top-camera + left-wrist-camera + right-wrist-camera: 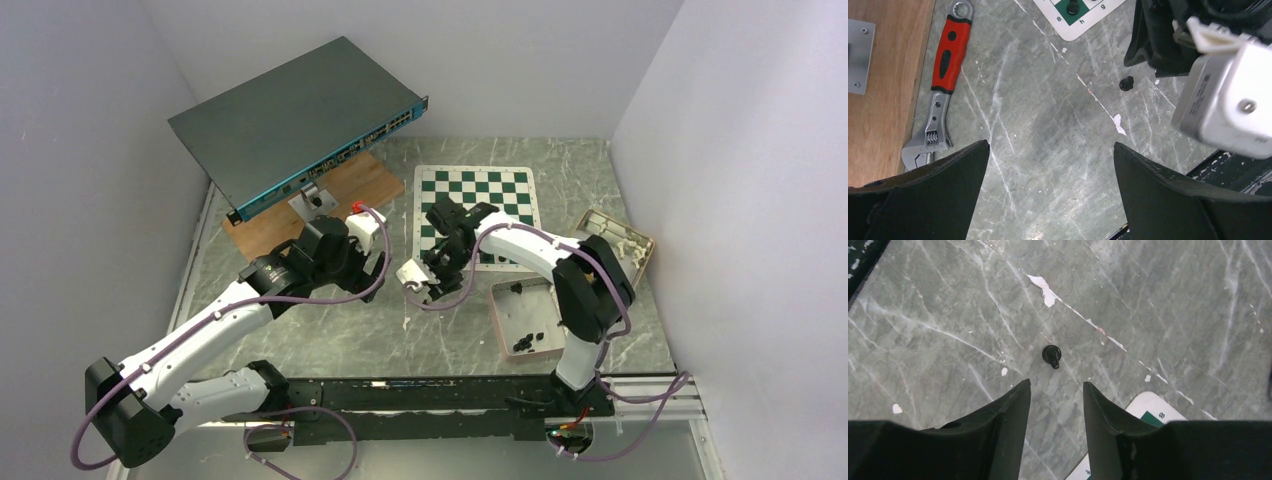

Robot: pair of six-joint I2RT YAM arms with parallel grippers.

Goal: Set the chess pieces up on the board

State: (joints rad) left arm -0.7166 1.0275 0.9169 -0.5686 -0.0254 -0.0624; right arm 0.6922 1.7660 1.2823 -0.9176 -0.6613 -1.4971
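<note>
The green and white board [478, 190] lies at the back middle; its corner shows in the left wrist view [1075, 22] and the right wrist view [1148, 407]. One black chess piece [1051, 355] stands upright on the bare table just ahead of my right gripper [1056, 385], which is open and empty above it. The same piece shows in the left wrist view [1126, 83]. Another piece [1073, 6] stands on the board's corner square. My left gripper [1050, 145] is wide open and empty over bare table. Several pieces [525, 343] lie in the tray [500, 322].
A red-handled wrench [943, 85] lies by a wooden plate [320, 200] that carries a stand with a network switch [300, 115]. A box of white pieces lies at the right of the board. My right gripper's body [1228, 100] hangs close to my left one.
</note>
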